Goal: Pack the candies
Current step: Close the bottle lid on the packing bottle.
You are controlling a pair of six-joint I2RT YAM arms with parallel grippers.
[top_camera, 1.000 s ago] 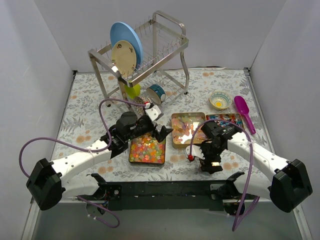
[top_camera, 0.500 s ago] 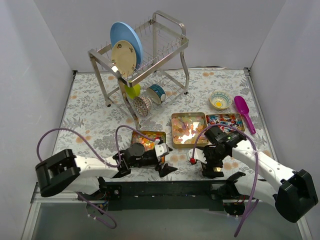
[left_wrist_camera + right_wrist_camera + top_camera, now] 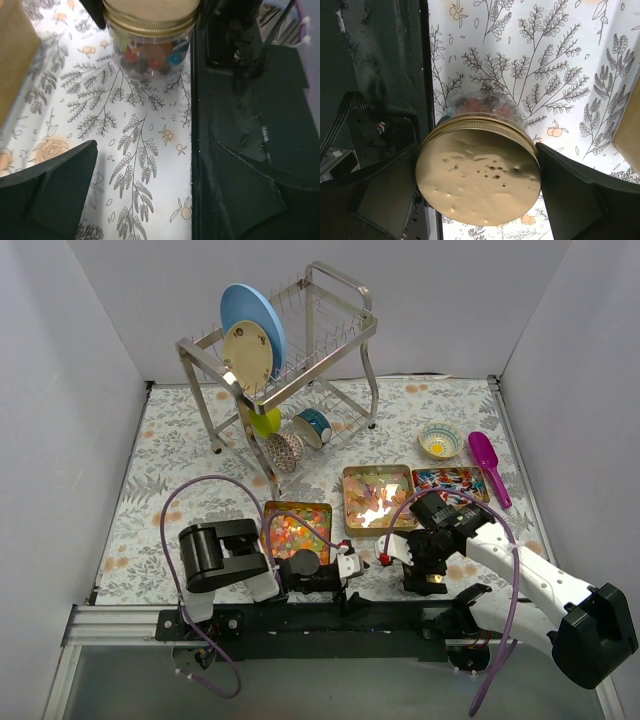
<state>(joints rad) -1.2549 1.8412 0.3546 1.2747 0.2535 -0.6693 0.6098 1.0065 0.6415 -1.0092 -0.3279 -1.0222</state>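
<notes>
Three trays hold the candies: tiny red-orange-yellow bits [image 3: 297, 531], yellow-orange gummies [image 3: 377, 496], and red-blue-white wrapped pieces [image 3: 447, 480]. My right gripper [image 3: 425, 568] is open around a clear jar with a gold lid [image 3: 477, 172] near the table's front edge. Its fingers [image 3: 572, 192] stand at both sides of the lid. Some candies show inside the jar [image 3: 150, 52] in the left wrist view. My left gripper [image 3: 347, 578] is open and empty, low at the front edge, pointing at the jar. One of its fingers [image 3: 52, 192] shows at the lower left.
A purple scoop [image 3: 488, 464] and a small patterned bowl [image 3: 440, 440] lie at the back right. A metal dish rack [image 3: 285, 360] with plates stands at the back, cups under it. The black base rail [image 3: 240, 150] runs along the front edge.
My left arm has pulled back from over the tiny-bits tray and folded down at the front edge. The right gripper has opened a little wider around the jar, almost still.
</notes>
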